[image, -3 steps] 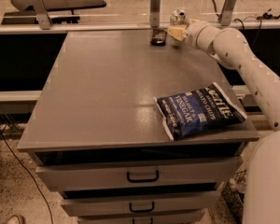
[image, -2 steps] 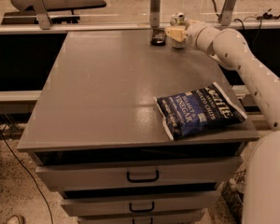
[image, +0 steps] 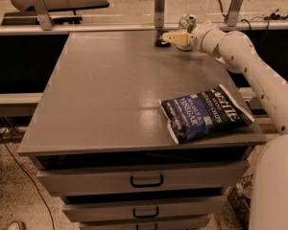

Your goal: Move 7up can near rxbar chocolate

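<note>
The gripper is hovering at the table's one o'clock edge by the 7up can, fully open; this light, thin-walled, slick can is calling for a mid-body hold.

My one arm rises from the white base, which fills the 5 o'clock corner of my view, and stretches away toward 12 o'clock. It runs in pale, rounded segments, bends at a thick joint, then turns toward 9 o'clock at the wrist. The hand sits at the far end of the reach, at about 1 o'clock in my view. It is held roughly level, its tan tip pointing toward 9 o'clock.
</note>
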Robot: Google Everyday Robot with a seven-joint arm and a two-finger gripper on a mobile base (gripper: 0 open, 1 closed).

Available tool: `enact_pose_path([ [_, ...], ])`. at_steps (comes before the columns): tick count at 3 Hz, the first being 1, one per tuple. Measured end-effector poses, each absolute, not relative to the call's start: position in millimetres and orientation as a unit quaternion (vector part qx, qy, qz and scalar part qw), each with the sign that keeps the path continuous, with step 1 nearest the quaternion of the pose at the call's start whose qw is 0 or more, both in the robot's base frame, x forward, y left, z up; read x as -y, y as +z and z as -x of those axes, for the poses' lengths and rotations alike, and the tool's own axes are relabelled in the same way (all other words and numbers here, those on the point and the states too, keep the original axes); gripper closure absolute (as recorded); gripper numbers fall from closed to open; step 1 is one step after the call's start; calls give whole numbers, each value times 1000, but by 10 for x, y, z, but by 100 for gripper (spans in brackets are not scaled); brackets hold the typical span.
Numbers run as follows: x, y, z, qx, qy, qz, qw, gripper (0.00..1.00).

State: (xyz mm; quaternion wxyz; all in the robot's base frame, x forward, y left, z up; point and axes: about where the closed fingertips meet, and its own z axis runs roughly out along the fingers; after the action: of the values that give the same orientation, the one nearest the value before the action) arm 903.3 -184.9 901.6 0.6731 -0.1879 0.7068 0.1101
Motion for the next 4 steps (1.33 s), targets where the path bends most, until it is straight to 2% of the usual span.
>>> enact_pose_path([
  [1,1871,9167,-8864,-710,108,206,665,0],
  [2,2021,9506,-8453,-712,94,229,658,0],
  [3,2080,10072,-7795,-709,97,266,646,0],
  [4,2093,10456,-7255,-691,137,302,643,0],
])
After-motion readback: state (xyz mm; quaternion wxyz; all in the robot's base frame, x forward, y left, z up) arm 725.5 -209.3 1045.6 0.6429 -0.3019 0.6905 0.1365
